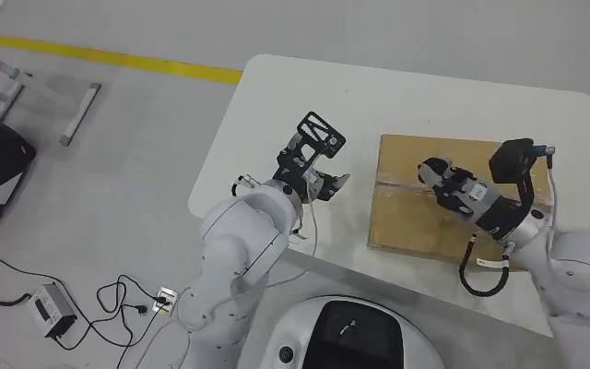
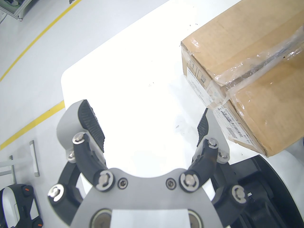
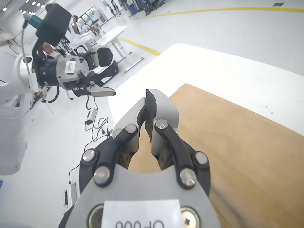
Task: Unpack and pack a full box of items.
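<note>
The taped cardboard box (image 1: 406,221) is sitting on the white counter (image 1: 415,92). The left gripper (image 2: 144,112) is hovering above the counter just beside the box, jaws spread wide, empty. The right gripper (image 3: 148,103) is hanging over the box's top, jaws pressed together.

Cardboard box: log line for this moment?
cardboard box: closed, clear tape on seam, on white table | left gripper: open, over table beside box | right gripper: shut, over box top

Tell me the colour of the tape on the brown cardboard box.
Transparent, glossy tape on the box; best in left wrist view.
</note>
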